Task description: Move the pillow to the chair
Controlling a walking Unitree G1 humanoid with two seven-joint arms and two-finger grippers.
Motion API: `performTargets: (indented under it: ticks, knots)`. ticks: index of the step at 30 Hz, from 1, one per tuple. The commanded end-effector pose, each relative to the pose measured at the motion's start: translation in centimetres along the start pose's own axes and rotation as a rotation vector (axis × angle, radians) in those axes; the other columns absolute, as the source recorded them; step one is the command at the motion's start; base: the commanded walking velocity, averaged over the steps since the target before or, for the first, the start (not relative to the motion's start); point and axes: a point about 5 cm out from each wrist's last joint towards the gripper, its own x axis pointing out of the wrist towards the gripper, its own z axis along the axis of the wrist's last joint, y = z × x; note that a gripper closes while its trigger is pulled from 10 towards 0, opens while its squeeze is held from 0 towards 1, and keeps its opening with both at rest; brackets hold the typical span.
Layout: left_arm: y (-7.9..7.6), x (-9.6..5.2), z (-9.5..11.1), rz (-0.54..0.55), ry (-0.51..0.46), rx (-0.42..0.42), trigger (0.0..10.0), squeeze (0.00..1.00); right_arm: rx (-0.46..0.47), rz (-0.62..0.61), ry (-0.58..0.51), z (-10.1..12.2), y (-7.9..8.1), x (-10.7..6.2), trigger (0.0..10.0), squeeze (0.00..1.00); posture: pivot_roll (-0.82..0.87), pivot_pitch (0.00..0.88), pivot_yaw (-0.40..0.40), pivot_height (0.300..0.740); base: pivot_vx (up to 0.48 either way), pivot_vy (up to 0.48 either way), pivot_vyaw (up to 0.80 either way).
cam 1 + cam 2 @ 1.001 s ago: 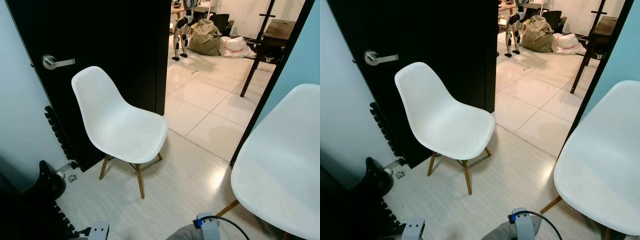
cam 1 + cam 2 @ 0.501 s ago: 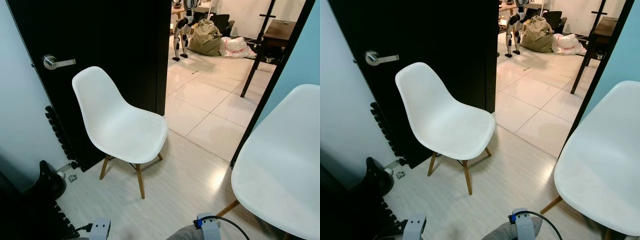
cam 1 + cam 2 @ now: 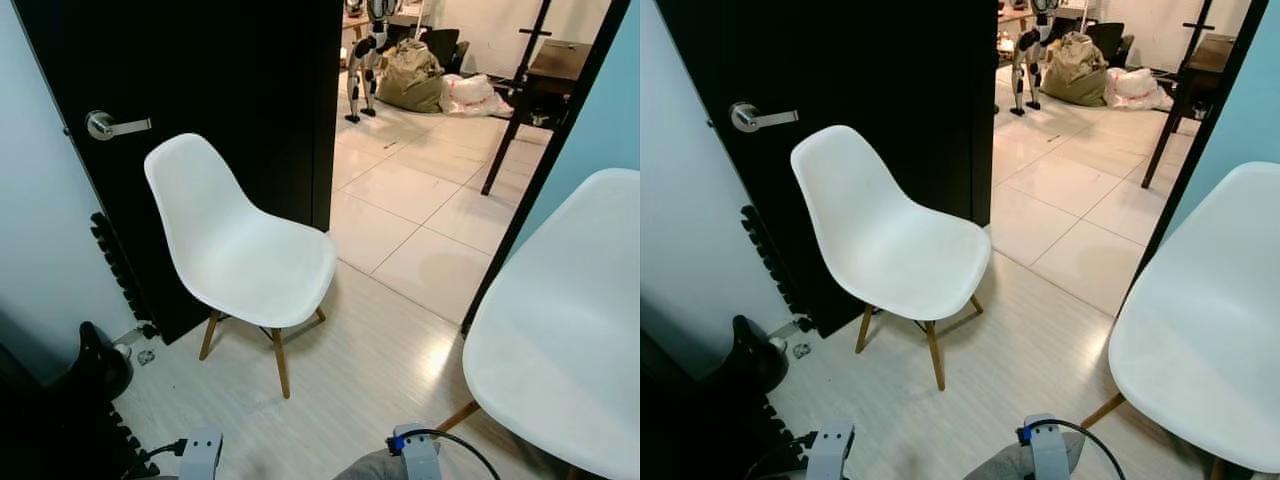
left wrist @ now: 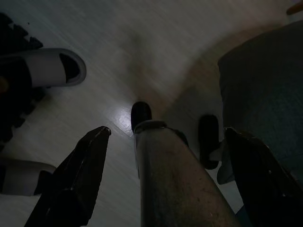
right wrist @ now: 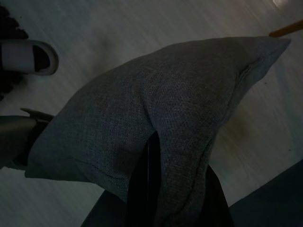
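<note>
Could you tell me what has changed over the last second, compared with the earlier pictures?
Very little. The left arm's wrist has come slightly further into the head view's bottom edge; the view itself barely drifted. The right gripper is pinched on the grey pillow, whose edge sits low in the head view as before. The white chair by the black door stays put, its seat bare.
</note>
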Motion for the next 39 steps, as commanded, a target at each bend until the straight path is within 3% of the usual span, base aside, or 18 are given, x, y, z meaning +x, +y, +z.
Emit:
performTargets:
  ticks: [1,16,17,18,22,23,28,39]
  knots:
    - [-0.1,0.1,0.3,0.002,-0.002,-0.006,10.0,0.0,-0.018,0.002,-0.025,1.2,-0.1,0.1,10.0,0.0,0.03,0.0,-0.016,0.74,0.289,0.0,0.0]
    - [0.1,0.0,0.2,0.003,-0.007,-0.026,10.0,0.0,0.0,0.024,-0.047,1.4,0.0,0.1,10.0,0.0,0.03,0.0,-0.016,0.74,0.322,0.0,0.0]
    - [-0.1,0.2,1.3,-0.003,-0.049,-0.054,10.0,0.0,0.114,0.026,-0.145,3.5,-0.2,0.2,10.0,0.0,0.03,0.0,-0.019,0.74,0.345,0.0,0.0]
    - [-0.2,0.3,1.7,-0.006,-0.068,-0.067,10.0,0.0,0.167,0.023,-0.186,4.4,-0.4,0.1,10.0,0.0,0.03,0.0,-0.019,0.74,0.345,0.0,0.0]
    - [-0.7,0.5,4.1,-0.035,-0.158,-0.111,10.0,0.0,0.307,0.009,-0.324,8.0,-1.1,-0.1,10.0,0.0,0.03,0.0,-0.021,0.74,0.352,0.0,0.0]
    - [-0.7,0.5,4.1,-0.035,-0.158,-0.111,10.0,0.0,0.307,0.009,-0.324,8.0,-1.1,-0.1,10.0,0.0,0.03,0.0,-0.021,0.74,0.356,0.0,0.0]
    - [-1.5,0.7,8.0,-0.085,-0.289,-0.126,10.0,0.0,0.354,-0.002,-0.546,14.5,-2.4,-1.5,10.0,0.0,0.03,0.0,-0.027,0.74,0.366,0.0,0.0]
    - [-1.6,0.7,8.4,-0.101,-0.302,-0.118,10.0,0.0,0.43,0.087,-0.821,21.2,-2.9,-4.1,10.0,0.0,0.03,0.0,-0.015,0.74,0.375,0.0,0.0]
